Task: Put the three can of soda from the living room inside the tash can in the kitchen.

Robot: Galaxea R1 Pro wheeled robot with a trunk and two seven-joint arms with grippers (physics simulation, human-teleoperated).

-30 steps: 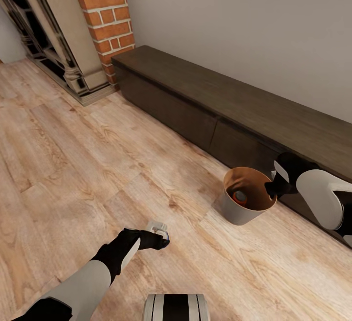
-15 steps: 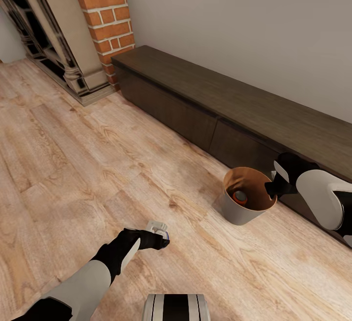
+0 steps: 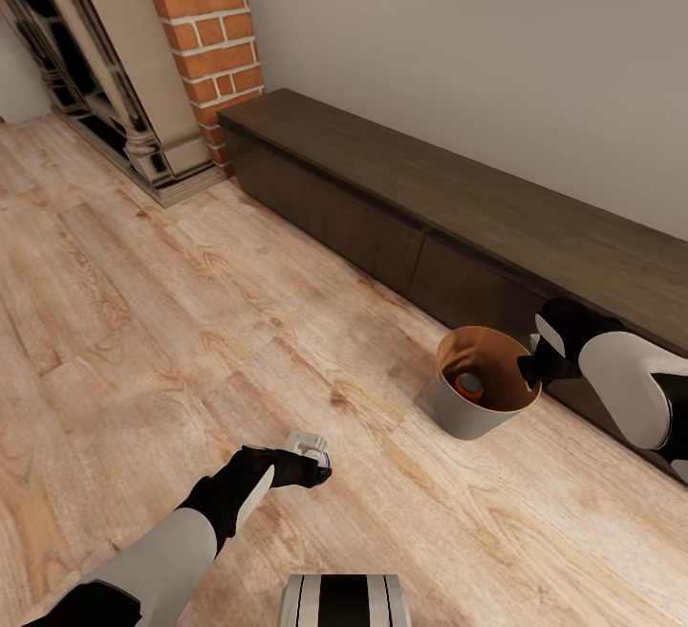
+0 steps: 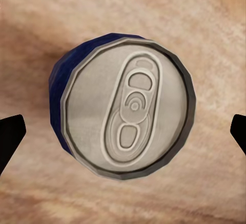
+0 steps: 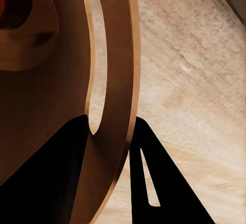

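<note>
My right gripper (image 3: 526, 366) pinches the grey-beige round bucket's (image 3: 459, 415) rim | my left gripper (image 3: 315, 465) is spread wide above the blue silver-topped can (image 4: 125, 108) | an orange can (image 3: 468, 384) lies in that bucket

The pale wood-plank floor (image 3: 191, 321) carries everything. A blue soda can (image 3: 308, 445) stands upright on it at about six o'clock. The long dark-brown table (image 3: 459, 197) rests on it along the wall, running from twelve toward three o'clock.
</note>
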